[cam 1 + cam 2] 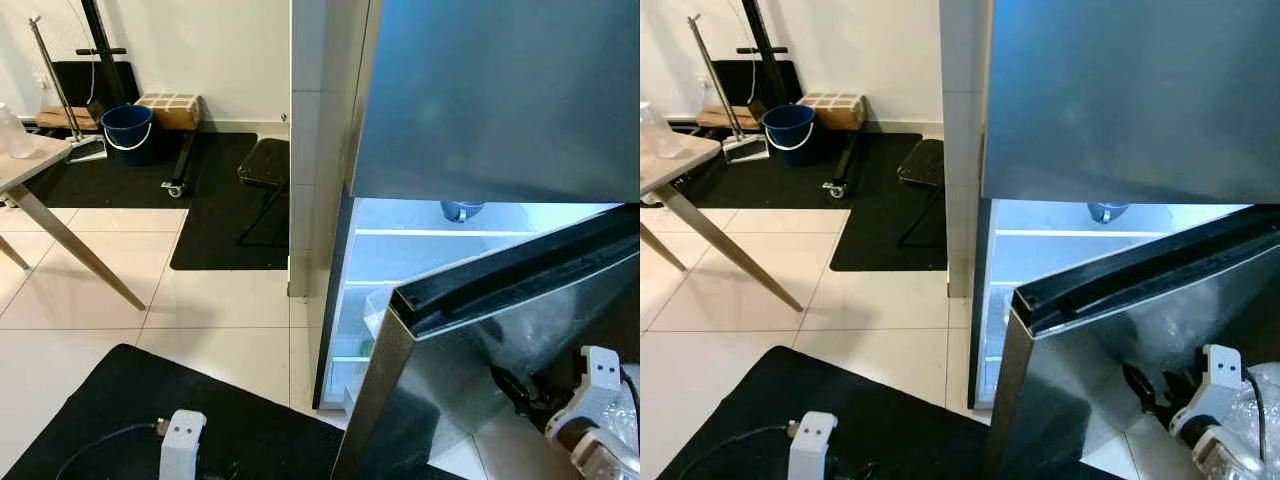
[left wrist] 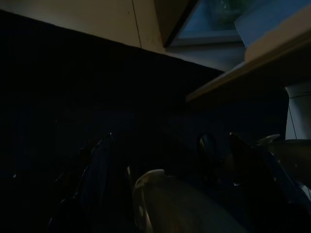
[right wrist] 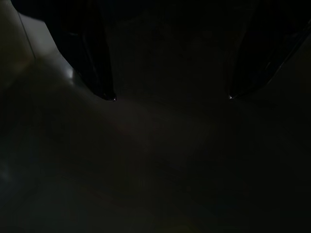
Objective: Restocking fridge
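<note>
Left arm: its white wrist housing [image 1: 182, 440] hangs low at the near edge of the head views, over a black mat [image 1: 150, 410], with a thin cable trailing from it.
Left gripper [image 2: 170, 145]: seen dimly in the left wrist view, the two black fingers [image 2: 97, 165] stand apart, with a pale rounded shape between them that cannot be identified.
Right gripper [image 1: 1152, 388]: low on the right, its dark fingers lie against the outer steel face of the fridge door; in the right wrist view the two finger tips [image 3: 108, 95] sit well apart, so the pincer is open and holds nothing.
Fridge door [image 1: 480, 350]: brushed steel, reflective, with a black rubber seal along its top edge; it stands swung out toward the robot, its top edge rising from near left to far right.
Fridge [image 1: 480, 100]: tall, grey steel, upright, long axis vertical; it fills the right half of the head views, and the upper door is closed.
Fridge interior [image 1: 400, 260]: lit bright white, glass shelves running level; a dark rounded item [image 1: 462, 210] sits on the top shelf just under the upper door.
Table [image 1: 40, 190]: pale top with splayed legs, far left, well apart from the fridge.
Blue bucket [image 1: 128, 130]: by the far wall, beside a mop handle [image 1: 55, 80].
</note>
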Controlling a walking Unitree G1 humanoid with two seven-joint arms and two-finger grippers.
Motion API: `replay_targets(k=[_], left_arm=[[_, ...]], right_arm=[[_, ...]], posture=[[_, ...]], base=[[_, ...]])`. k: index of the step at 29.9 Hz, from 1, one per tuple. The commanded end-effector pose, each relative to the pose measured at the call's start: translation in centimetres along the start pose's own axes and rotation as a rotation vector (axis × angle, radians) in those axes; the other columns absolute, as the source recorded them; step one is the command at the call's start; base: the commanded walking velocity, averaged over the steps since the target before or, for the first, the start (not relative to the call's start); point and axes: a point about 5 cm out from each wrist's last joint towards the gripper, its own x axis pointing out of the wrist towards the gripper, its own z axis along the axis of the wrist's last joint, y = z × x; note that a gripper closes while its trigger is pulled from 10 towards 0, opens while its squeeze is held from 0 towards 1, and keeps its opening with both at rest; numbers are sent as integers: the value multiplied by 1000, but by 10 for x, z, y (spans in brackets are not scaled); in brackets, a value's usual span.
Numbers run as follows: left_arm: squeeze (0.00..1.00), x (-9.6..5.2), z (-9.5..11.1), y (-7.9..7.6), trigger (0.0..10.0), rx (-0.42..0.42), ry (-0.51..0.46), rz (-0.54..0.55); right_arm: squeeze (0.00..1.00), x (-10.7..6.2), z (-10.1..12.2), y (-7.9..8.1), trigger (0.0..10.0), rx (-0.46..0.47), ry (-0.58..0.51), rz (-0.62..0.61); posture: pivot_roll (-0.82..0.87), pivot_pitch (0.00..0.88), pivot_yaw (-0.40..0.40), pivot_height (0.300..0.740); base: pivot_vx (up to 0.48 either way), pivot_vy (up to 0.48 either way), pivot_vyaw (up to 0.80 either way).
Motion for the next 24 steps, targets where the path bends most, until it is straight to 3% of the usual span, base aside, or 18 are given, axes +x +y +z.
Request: replay_targets(k=[1, 24], left_arm=[[0, -1, -8, -3, 10000, -1, 35, -3], [0, -1, -14, -7, 10000, 12, 72, -12]], right_arm=[[0, 6, 6, 6, 10000, -14, -19, 30], [0, 53, 37, 49, 10000, -126, -90, 96]], posture=[[86, 4, -25, 740], [94, 7, -26, 740]], base=[[0, 0, 0], [0, 0, 0]])
